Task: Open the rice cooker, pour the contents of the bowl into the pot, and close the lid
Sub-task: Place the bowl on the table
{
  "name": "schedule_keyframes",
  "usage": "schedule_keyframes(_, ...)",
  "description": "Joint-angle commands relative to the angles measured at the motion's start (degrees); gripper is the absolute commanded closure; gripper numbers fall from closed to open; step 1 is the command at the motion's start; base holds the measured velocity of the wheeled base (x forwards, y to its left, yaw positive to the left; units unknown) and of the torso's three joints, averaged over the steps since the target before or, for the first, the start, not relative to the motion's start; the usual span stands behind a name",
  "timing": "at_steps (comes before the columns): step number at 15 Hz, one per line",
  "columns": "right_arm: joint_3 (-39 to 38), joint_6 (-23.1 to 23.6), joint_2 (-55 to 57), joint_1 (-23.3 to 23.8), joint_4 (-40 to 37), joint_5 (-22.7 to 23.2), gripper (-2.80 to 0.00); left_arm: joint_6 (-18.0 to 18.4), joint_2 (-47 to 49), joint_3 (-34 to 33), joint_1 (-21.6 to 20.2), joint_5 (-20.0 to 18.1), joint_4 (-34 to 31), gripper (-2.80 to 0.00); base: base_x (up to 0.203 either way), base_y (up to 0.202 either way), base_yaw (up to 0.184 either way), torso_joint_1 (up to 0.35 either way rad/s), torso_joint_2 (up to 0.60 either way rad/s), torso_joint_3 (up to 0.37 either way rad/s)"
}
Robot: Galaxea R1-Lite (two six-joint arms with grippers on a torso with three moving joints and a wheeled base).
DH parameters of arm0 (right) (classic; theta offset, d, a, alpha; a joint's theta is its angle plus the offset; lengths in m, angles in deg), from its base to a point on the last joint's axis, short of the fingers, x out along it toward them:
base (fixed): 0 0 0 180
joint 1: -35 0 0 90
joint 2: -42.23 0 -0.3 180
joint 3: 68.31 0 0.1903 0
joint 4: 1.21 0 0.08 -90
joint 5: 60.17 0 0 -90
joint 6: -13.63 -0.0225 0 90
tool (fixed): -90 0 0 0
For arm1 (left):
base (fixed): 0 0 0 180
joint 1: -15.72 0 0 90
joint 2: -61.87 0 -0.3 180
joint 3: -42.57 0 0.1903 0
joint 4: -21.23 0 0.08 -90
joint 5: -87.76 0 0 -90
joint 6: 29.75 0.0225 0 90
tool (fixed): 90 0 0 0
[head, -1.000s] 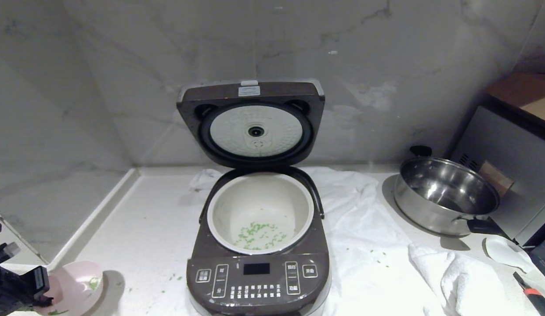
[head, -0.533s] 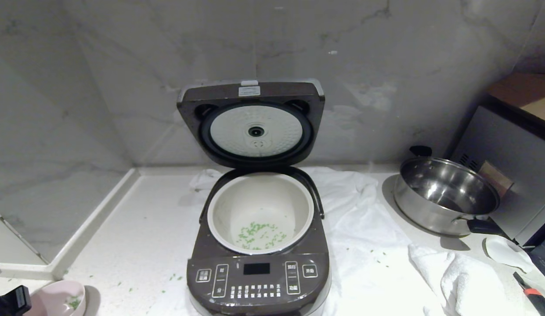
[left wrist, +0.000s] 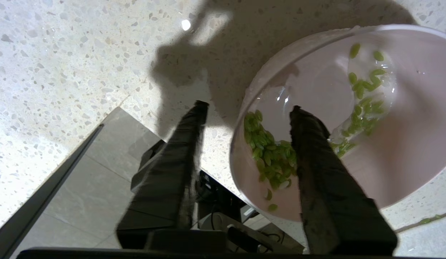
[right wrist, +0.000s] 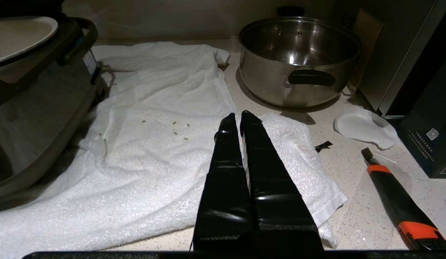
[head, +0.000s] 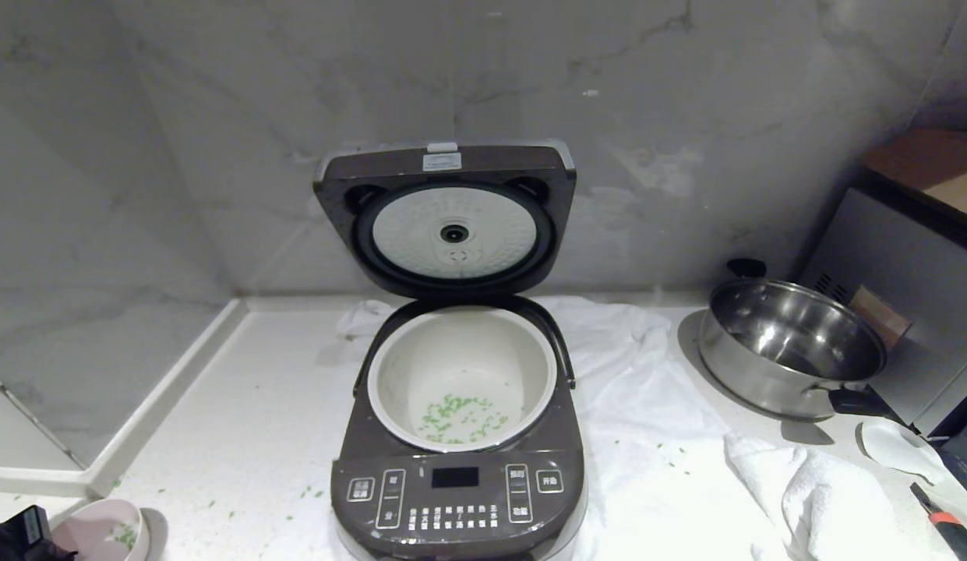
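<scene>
The cooker [head: 458, 436] stands mid-counter on a white towel [head: 647, 405]; its front panel carries white Chinese button labels, too small to read, around a dark blank display; a small white sticker sits at the top edge of the raised lid [head: 444, 218], its print unreadable. The lid stands upright, its white dimpled plate facing forward. The pot [head: 461, 378] sits in the cooker with a scatter of green bits [head: 460, 417] on its floor. The bowl [left wrist: 338, 118] rests on the counter [head: 249, 436] at the near left corner, well apart from the cooker, more bits clinging to its inside; a few lie loose on counter and towel. The left gripper [left wrist: 248, 108] is spread, one finger outside the rim, one inside, neither pressing it. The right gripper [right wrist: 237, 115] hovers over the towel, fingers pressed together, empty. A steel pan [head: 791, 347] stands right, beside a grey box [head: 904, 288]; an orange-and-black knife [right wrist: 399, 201] lies near it.
</scene>
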Motion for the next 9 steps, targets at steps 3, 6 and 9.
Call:
schedule_keyframes(3,-0.02,-0.01,0.0,-0.02,0.01,0.03,0.0,-0.01,-2.45,-0.19,0.01,-0.46,-0.06,-2.8,0.0,0.0,0.0,0.0,0.0,0.0)
schedule_keyframes(6,-0.03,-0.01,0.0,-0.02,0.01,0.06,0.0,1.94,-8.22,-0.93,-1.29,-6.2,-0.24,-2.8,0.0,0.0,0.0,0.0,0.0,0.0)
schedule_keyframes(9,-0.07,-0.01,0.0,-0.02,0.01,-0.02,0.0,6.54,-14.94,-1.64,-2.65,-9.66,-0.5,-2.8,0.0,0.0,0.0,0.0,0.0,0.0)
